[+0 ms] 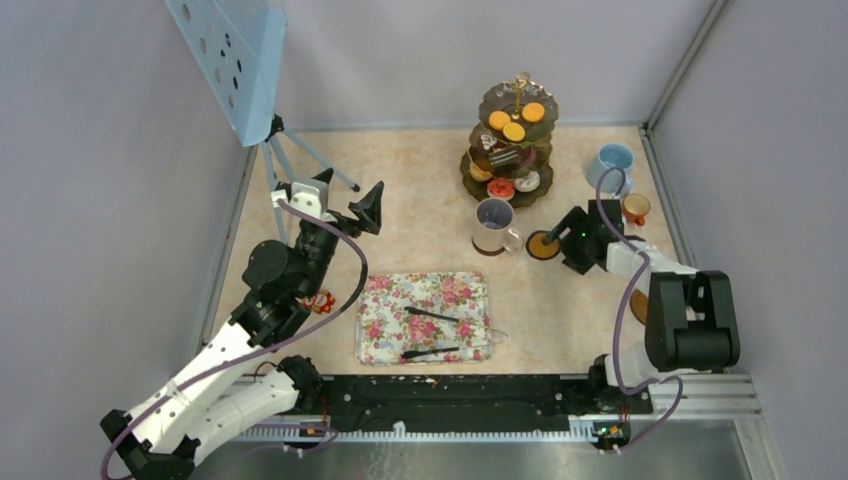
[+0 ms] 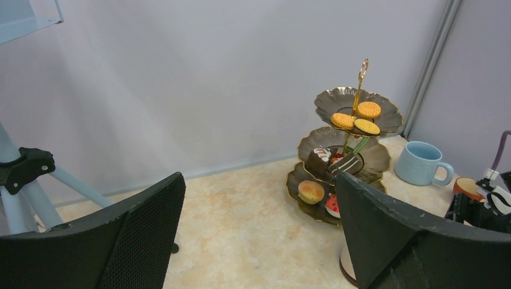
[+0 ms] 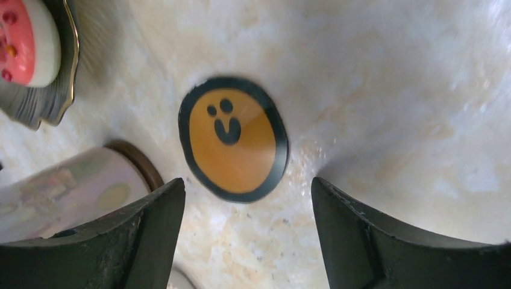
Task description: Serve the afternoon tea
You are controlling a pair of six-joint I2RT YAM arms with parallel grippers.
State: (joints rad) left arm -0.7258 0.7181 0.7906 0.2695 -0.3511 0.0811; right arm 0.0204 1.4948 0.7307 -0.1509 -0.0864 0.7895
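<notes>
1. Two pincers are in view, and only one is at work. The right pincer [image 3: 247, 192] stands wide and empty, low over the orange coaster [image 3: 233, 146] with the smiling face. It has one finger on either side, and neither seems to touch.
2. One step is in hand, as we judge it: taking up that coaster. It lies flat on the counter [image 1: 420, 230], just beside the grey cup [image 1: 492, 225] and near the lowest tier of the stand [image 2: 330, 99].
3. To do it well, we would centre the disc between the fingers and come straight down. The tips should meet the counter before we close slowly on the thin black rim. One finger sits close to the grey cup, so we must not nudge it.
4. The left pincer [image 2: 260, 180] is also wide and empty, raised well apart and facing the stand.
5. Counted:
   - three tiers on the stand
   - three orange rounds [image 1: 514, 131] on the top tier
   - two cake slices [image 2: 345, 164] on the middle tier
   - at least three small cakes [image 2: 311, 191] on the bottom tier
   - three cups: the grey cup, the blue cup [image 1: 610, 163] and the small orange-brown cup [image 1: 635, 207]
   - three coasters, counting the brown coaster [image 3: 140, 161] under the grey cup and the one partly behind the right arm
   - one flowered tray [image 1: 380, 300] carrying black tongs [image 1: 432, 315]
</notes>
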